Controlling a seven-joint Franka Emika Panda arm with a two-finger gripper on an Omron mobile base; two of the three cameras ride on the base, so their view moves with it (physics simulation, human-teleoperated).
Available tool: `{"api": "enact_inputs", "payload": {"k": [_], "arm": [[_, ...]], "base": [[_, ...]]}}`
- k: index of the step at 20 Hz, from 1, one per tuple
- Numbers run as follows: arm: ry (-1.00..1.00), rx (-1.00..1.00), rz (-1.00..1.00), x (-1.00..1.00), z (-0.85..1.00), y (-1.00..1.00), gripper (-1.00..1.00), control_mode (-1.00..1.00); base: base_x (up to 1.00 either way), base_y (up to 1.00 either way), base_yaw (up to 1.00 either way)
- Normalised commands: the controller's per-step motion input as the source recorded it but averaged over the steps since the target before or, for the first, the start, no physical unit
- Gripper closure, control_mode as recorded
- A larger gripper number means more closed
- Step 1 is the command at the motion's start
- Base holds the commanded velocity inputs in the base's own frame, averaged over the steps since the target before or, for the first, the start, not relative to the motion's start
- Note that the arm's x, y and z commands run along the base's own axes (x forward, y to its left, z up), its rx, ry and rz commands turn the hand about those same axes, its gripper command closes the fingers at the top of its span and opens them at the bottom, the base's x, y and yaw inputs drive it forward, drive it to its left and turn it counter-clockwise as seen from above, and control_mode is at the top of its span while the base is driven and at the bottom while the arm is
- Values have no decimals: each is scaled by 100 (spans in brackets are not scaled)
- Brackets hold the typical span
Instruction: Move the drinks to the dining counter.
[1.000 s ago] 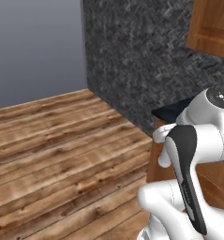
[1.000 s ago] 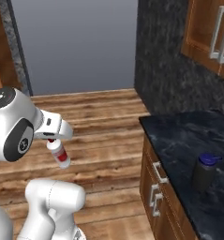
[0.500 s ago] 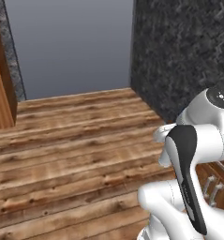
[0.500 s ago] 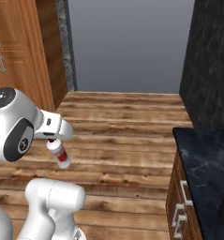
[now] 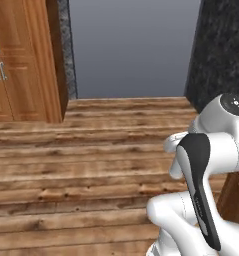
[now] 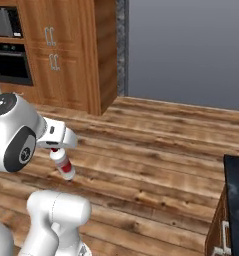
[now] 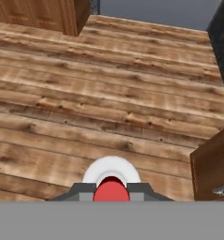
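Wooden plank floor [image 5: 81,165] takes up most of the scene, running back to a plain grey wall [image 5: 133,45]. Off to the left in the left base view there's a tall wood cabinet [image 5: 26,60] with little steel handles, and the right base view shows the same cabinet run with a dark built-in oven [image 6: 11,65] set into it. A dark speckled stone wall [image 5: 223,50] stands on the right side of the left base view. Down in the lower right corner of the right base view you can just catch the edge of a black-blue marbled countertop [image 6: 237,195] over wood drawers, well apart from the arm.

As for the gripper [image 6: 57,150], it's clamped on the slim white bottle [image 6: 62,162], pinching it up by the red cap end. The bottle hangs below the hand at a slant, a red band low on its body, up in the air over the floor and not touching anything else. From the hand view you're looking straight down the bottle: red cap [image 7: 111,191] sits between the two finger tips, with the white body bulging out as a round shape behind it and bare planks beyond. A bit of wood cabinet [image 7: 212,168] with a handle pokes in at the right of that view too.
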Motion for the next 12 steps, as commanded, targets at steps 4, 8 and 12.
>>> {"api": "enact_inputs", "payload": {"k": [4, 8, 12], "arm": [[0, 0, 0, 0, 0, 0, 100, 100], [0, 0, 0, 0, 0, 0, 100, 100], [0, 0, 0, 0, 0, 0, 100, 100]], "base": [[0, 2, 41], [0, 5, 39], [0, 5, 38]]}}
